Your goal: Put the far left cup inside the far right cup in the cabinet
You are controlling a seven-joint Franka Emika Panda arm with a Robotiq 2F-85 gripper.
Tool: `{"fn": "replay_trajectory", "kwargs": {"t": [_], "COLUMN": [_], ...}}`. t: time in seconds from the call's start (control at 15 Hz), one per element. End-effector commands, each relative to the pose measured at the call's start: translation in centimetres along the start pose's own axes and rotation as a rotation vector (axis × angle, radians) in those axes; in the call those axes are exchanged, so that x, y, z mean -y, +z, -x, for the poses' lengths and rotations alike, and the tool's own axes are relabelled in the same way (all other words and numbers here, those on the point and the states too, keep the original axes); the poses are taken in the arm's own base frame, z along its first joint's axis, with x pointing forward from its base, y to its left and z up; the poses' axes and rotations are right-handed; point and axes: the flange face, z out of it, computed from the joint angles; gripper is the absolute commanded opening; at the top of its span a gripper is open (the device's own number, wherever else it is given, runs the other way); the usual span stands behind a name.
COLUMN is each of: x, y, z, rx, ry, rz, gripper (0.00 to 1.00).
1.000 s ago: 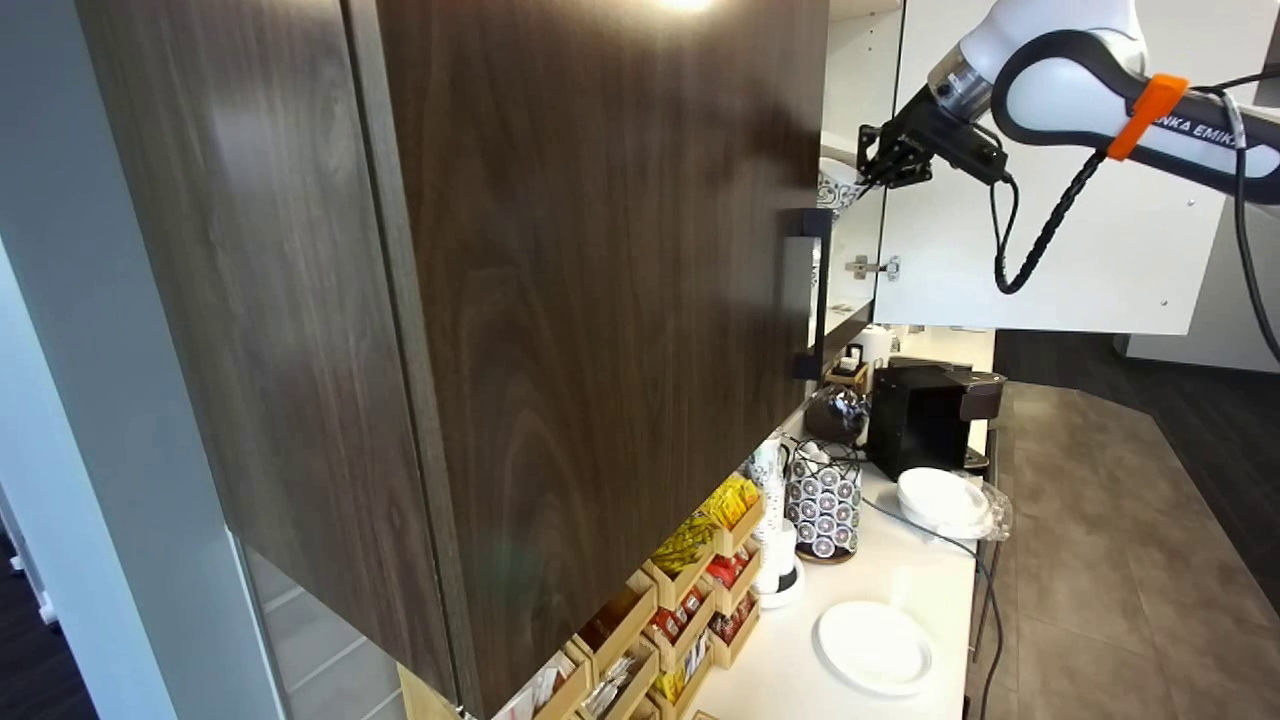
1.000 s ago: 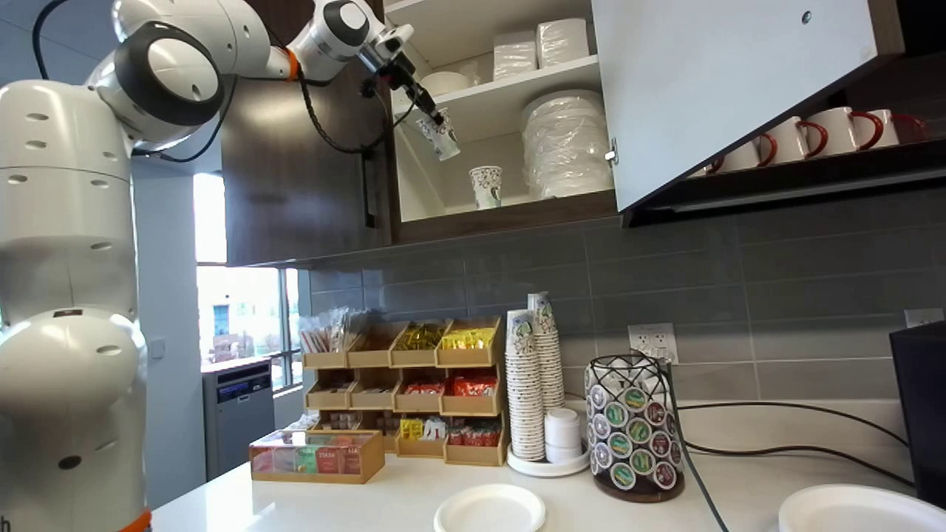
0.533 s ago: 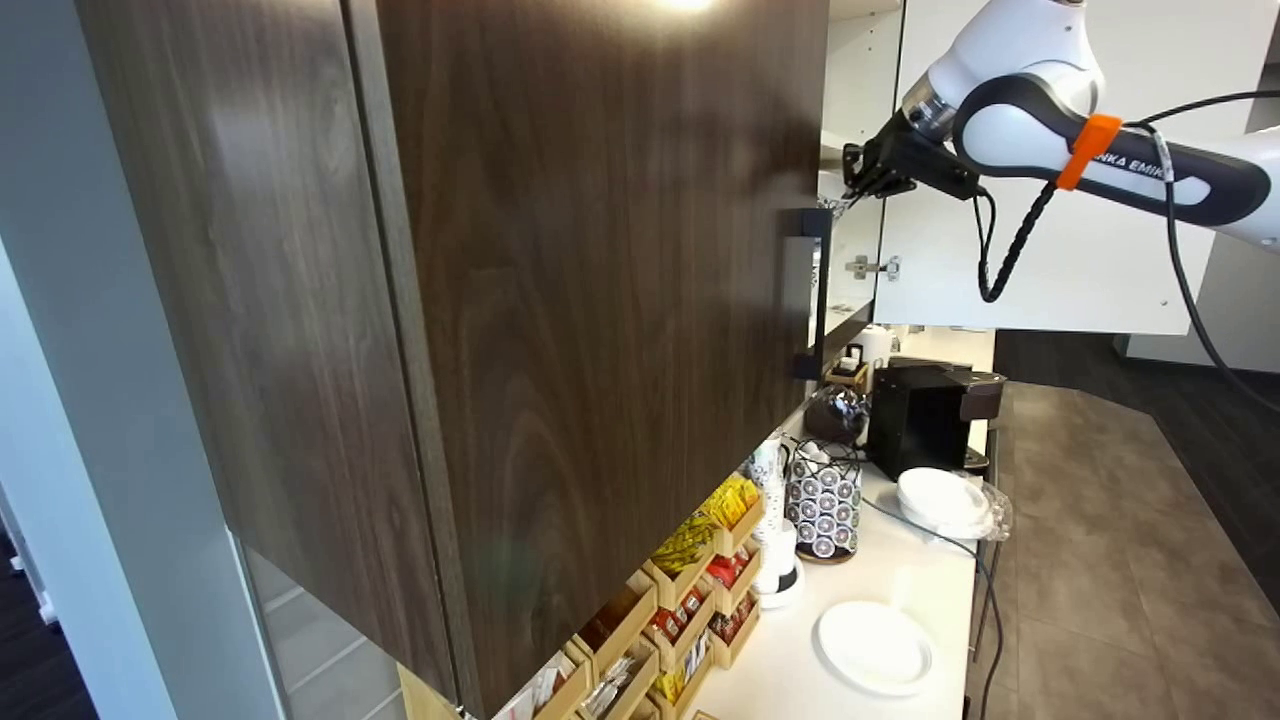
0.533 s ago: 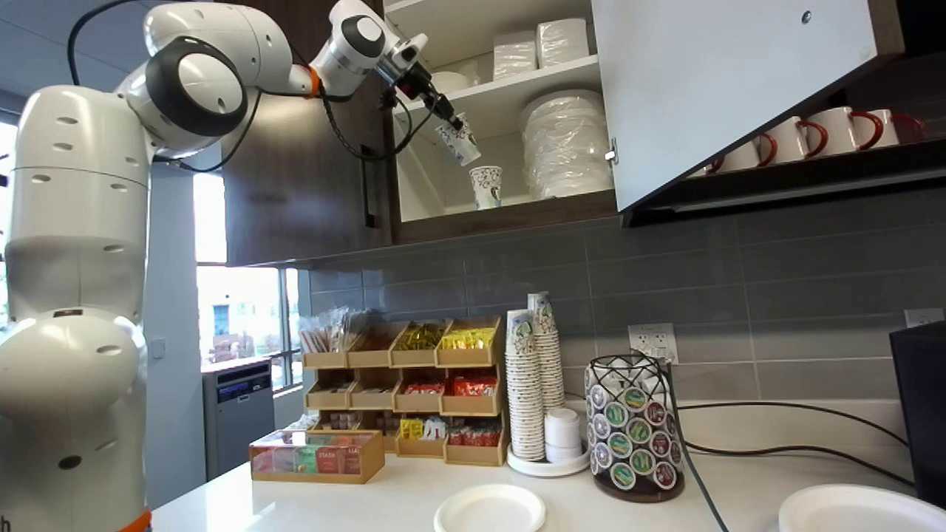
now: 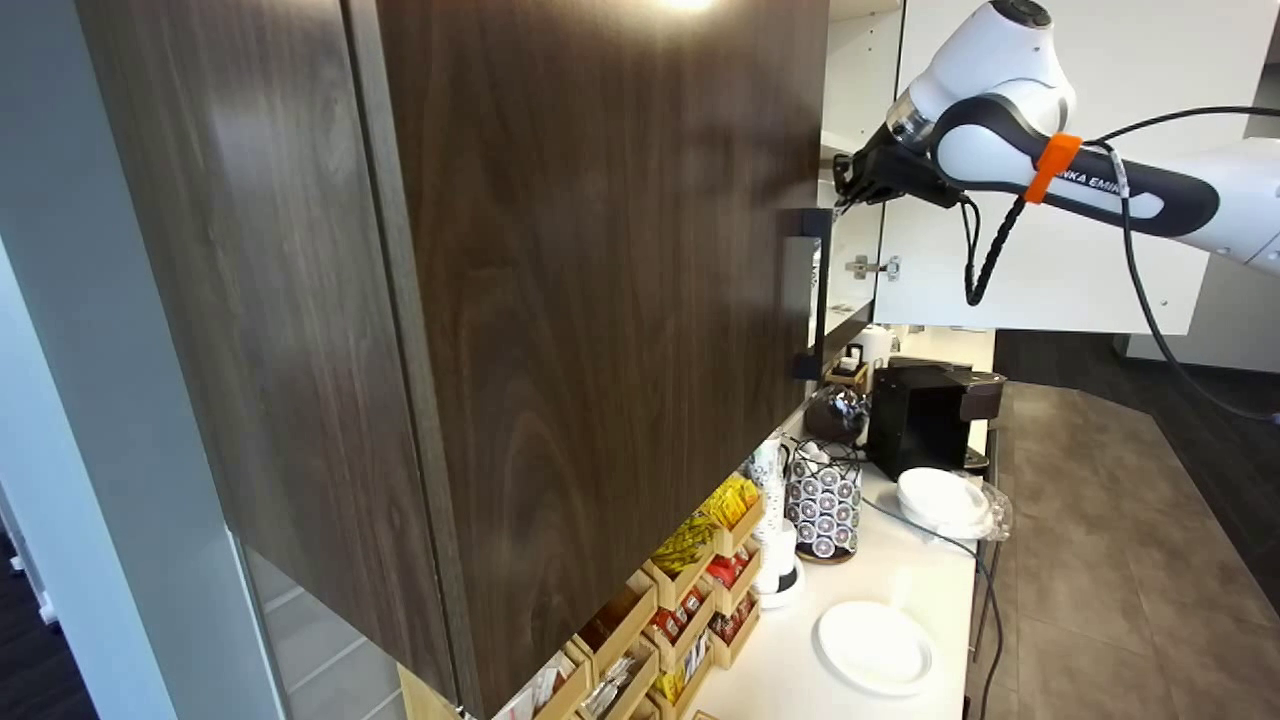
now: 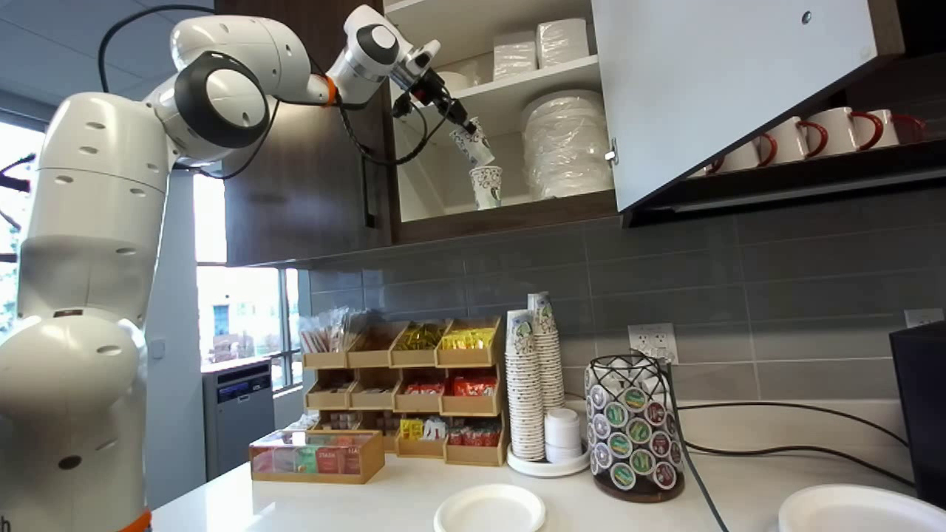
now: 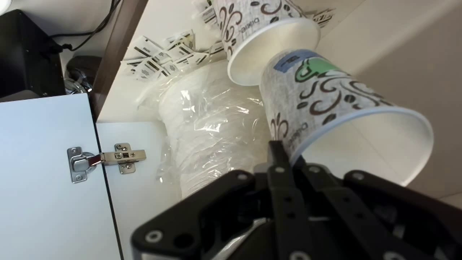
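My gripper [image 6: 469,127] is shut on the wall of a patterned paper cup [image 6: 475,146], near its rim. This held cup is tilted, its base pointing down and to the right. Another patterned cup [image 6: 485,188] stands upright on the lower shelf of the open cabinet [image 6: 517,213]. The held cup's base is just above the standing cup's mouth. In the wrist view the gripper [image 7: 287,153] pinches the held cup [image 7: 317,97], whose base overlaps the standing cup's [image 7: 249,29] mouth; I cannot tell whether it is inside. In an exterior view the cabinet door [image 5: 600,300] hides most of this.
Plastic-wrapped plates [image 6: 565,144] stand right of the cups, but left of them in the wrist view [image 7: 216,126]. A shelf [image 6: 528,80] runs above the cups. The open white door [image 6: 732,81] is at the right; a closed dark door [image 6: 310,177] is at the left.
The gripper has moved right and slightly down, deeper into the cabinet, carrying the held cup from left of the standing cup to just over its mouth. The standing cup has not moved.
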Motion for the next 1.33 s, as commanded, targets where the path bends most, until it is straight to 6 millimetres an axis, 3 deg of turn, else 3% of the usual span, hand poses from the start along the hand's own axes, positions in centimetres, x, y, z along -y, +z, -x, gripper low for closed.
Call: {"fn": "replay_trajectory", "kwargs": {"t": [0.0, 0.87, 0.93, 1.07, 1.27], "x": [0.1, -0.2, -0.1, 0.1, 0.3], "y": [0.5, 1.0, 1.2, 1.2, 1.1], "z": [-0.4, 0.7, 0.6, 0.5, 0.2], "rx": [0.018, 0.178, 0.179, 0.163, 0.150], "ry": [-0.011, -0.077, -0.076, -0.070, -0.068], "rz": [0.023, 0.117, 0.114, 0.108, 0.099], "gripper": [0.01, 0.01, 0.29, 0.34, 0.57]}}
